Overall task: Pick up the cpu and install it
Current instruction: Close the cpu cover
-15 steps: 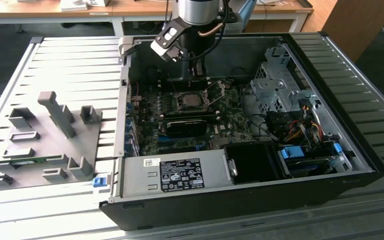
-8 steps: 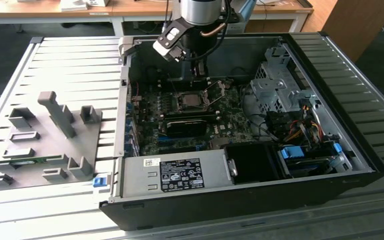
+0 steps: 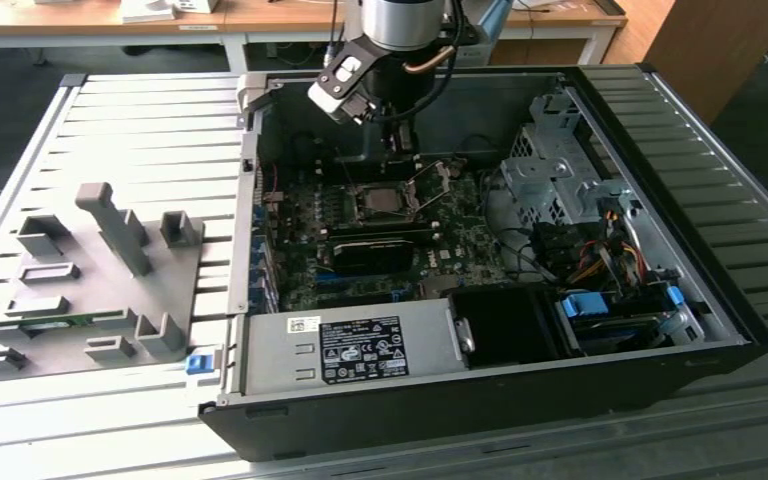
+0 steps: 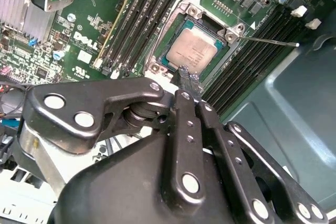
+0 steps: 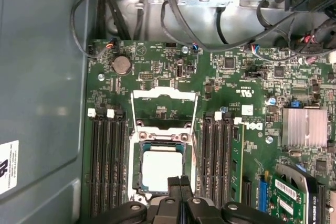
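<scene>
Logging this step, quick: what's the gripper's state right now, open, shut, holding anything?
Gripper: shut, holding nothing; the cpu lies in the motherboard socket, close to the gripper's tips.

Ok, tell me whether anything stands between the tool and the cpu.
Nothing visible does. In the first wrist view the cpu lies bare in the socket, the cover plate is swung open clear of it, and the tool hangs at the chip's edge, no cable between.
</scene>
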